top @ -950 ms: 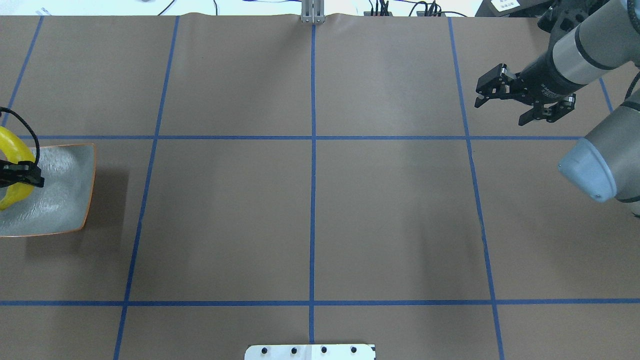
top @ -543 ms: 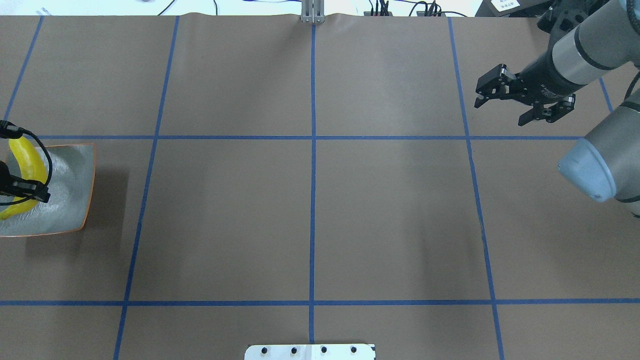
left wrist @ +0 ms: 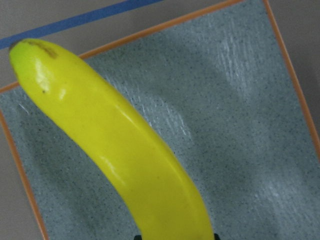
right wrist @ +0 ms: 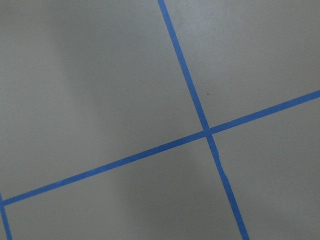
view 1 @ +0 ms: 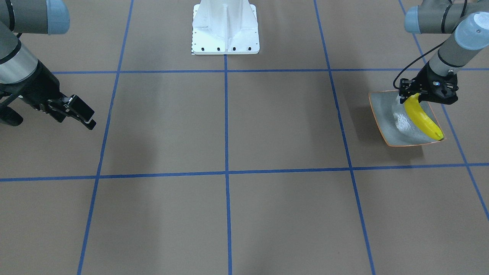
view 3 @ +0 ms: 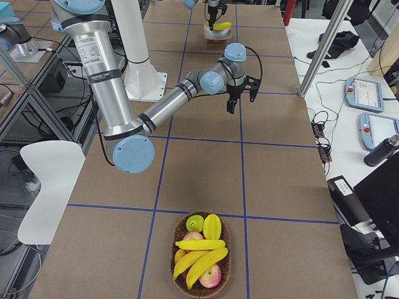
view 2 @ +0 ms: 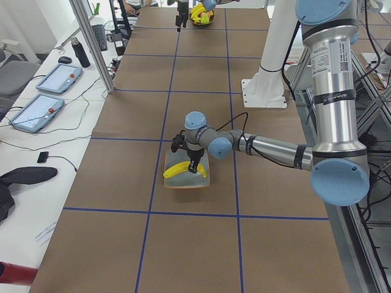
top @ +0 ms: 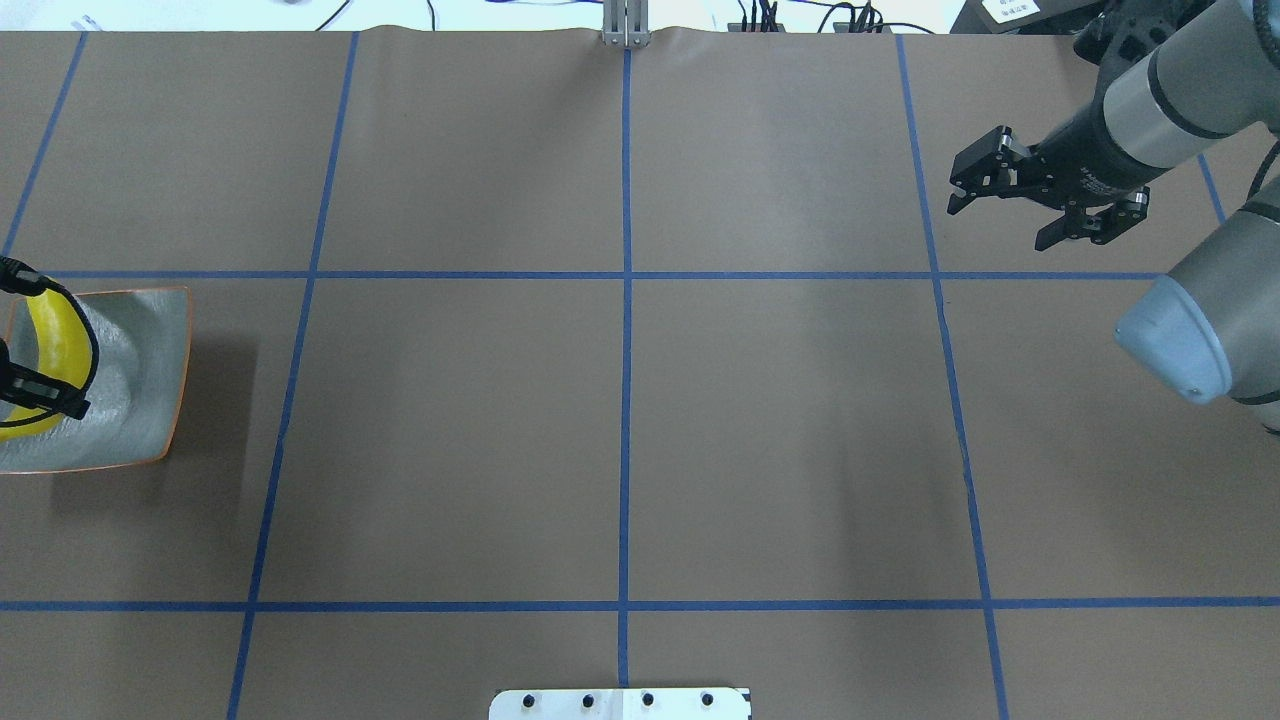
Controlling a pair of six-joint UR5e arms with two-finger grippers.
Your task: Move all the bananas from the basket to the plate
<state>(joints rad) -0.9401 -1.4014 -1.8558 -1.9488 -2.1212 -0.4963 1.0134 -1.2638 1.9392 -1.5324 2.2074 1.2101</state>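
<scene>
Bananas (view 3: 201, 256), three of them, are lying in the basket (view 3: 227, 249) while the left end effector (view 1: 413, 98) is clamping a fourth banana (view 1: 422, 118) over the plate (view 1: 380, 109) and the right end effector (top: 1000, 222) is idling, jaws apart.

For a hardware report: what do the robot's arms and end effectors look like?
Both the left arm and right arm are silver-grey tubes with pale blue joint caps and a printed label. The left end effector and right end effector are black and two-fingered; a black cable loops at the left wrist.
</scene>
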